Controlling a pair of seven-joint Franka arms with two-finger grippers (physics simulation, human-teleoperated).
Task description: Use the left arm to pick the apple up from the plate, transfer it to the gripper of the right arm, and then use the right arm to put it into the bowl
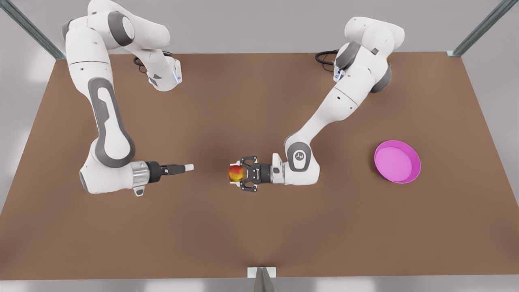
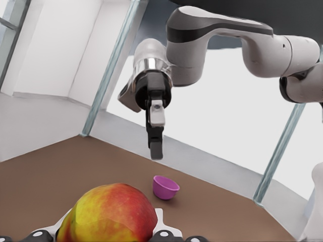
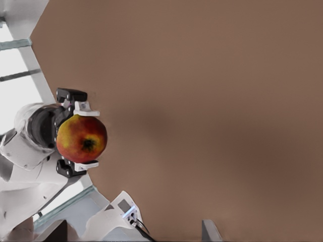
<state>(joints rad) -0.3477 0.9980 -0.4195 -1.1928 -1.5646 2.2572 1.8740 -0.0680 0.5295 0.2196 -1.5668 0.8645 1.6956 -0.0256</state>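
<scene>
The apple (image 1: 235,173), red with yellow patches, hangs above the middle of the brown table with my left gripper (image 1: 239,174) shut on it. It sits close in the left wrist view as apple (image 2: 108,214) and farther off in the right wrist view as apple (image 3: 82,138). My right gripper (image 1: 188,167), behind a shiny metal cuff, points at the apple from the front view's left with a gap of bare table between them. Its fingers (image 2: 158,111) stand apart, open and holding nothing. The pink plate (image 1: 397,162) lies empty at the front view's right. The small pink bowl (image 2: 166,187) stands on the table beyond the apple.
Metal frame posts (image 1: 482,28) rise at the table's far corners, and a bracket (image 1: 261,273) sits at the middle of the near edge. Black cables (image 1: 326,61) loop at the arm bases. The brown table (image 1: 259,231) stretches wide around both grippers.
</scene>
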